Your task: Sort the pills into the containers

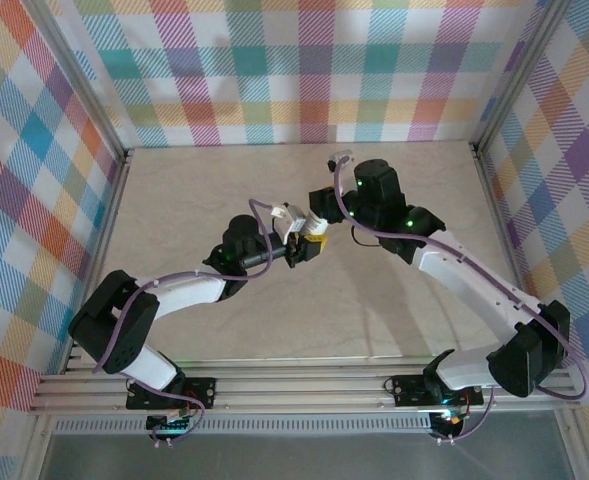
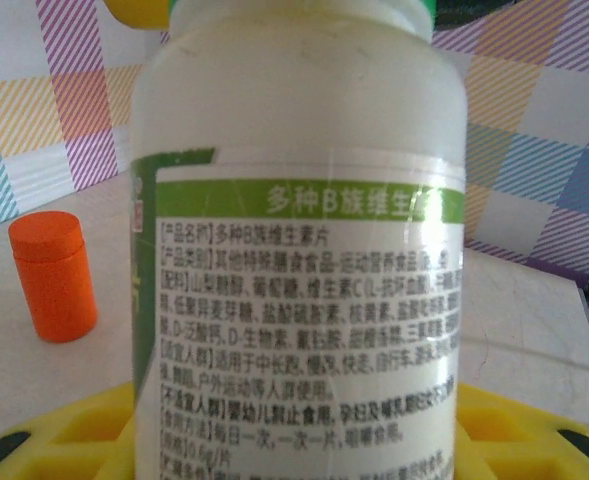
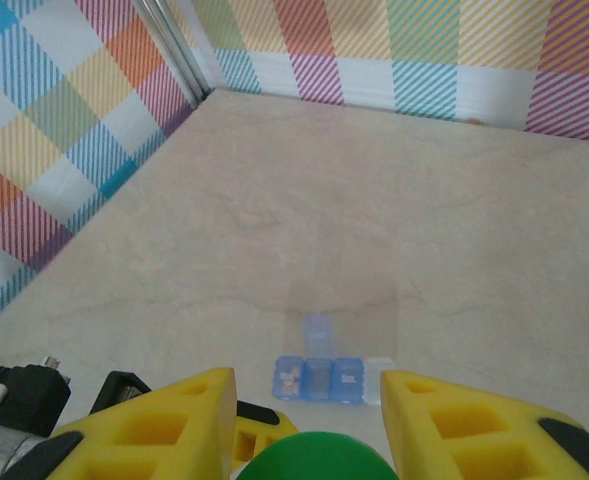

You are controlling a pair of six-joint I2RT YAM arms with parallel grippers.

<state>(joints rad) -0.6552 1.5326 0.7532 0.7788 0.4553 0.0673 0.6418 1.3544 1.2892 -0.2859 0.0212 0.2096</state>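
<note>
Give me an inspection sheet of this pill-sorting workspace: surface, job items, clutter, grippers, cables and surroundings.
Surface: beige table, marbled, with no spills showing.
Job's things: white bottle with a green label, held off the table. Its green cap is on. The orange container stands upright and closed on the table. The blue pill organizer lies flat, with one lid raised.
Clutter: nothing seen.
Grippers: left gripper is shut on the white bottle. The right gripper has a finger on either side of the green cap, and contact is unclear.
Cables: purple cables run along both arms, clear of the bottle.
Surroundings: plaid walls and an aluminium frame.
</note>
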